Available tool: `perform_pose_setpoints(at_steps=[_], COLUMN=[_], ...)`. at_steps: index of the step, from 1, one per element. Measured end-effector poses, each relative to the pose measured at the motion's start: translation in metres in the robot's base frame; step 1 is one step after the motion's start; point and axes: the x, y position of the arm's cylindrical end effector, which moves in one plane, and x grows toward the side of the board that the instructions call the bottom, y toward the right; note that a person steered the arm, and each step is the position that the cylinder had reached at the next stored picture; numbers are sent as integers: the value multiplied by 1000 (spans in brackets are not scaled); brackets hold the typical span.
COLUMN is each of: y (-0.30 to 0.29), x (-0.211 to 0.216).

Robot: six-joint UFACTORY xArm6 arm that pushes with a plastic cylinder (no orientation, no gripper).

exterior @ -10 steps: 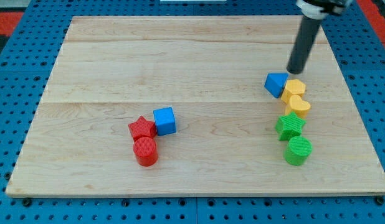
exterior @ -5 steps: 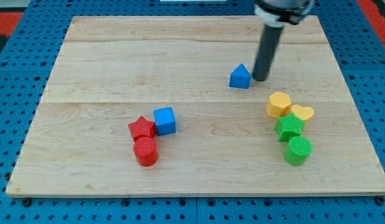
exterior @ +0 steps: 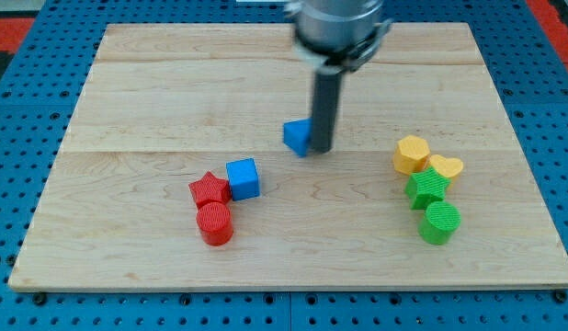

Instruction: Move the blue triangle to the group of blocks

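The blue triangle (exterior: 297,136) lies near the middle of the wooden board (exterior: 174,92). My tip (exterior: 321,148) is against the triangle's right side and hides part of it. To the lower left lies a group: a blue cube (exterior: 243,178), a red star (exterior: 210,189) and a red cylinder (exterior: 214,223), touching one another. The triangle is a short gap up and right of the blue cube.
At the view's right a second cluster holds a yellow hexagon (exterior: 412,154), a yellow heart (exterior: 446,167), a green star (exterior: 428,188) and a green cylinder (exterior: 440,222). A blue pegboard (exterior: 17,138) surrounds the board.
My tip has pushed the blue triangle left and down, away from the yellow blocks toward the blue cube. The yellow blocks shifted early on and now rest still.
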Motion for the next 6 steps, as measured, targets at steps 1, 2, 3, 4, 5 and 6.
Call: perform_pose_setpoints(at_steps=[1, 2, 3, 4, 5, 6], y=[46, 54, 23, -22, -23, 39], x=[14, -11, -32, -31, 26, 100])
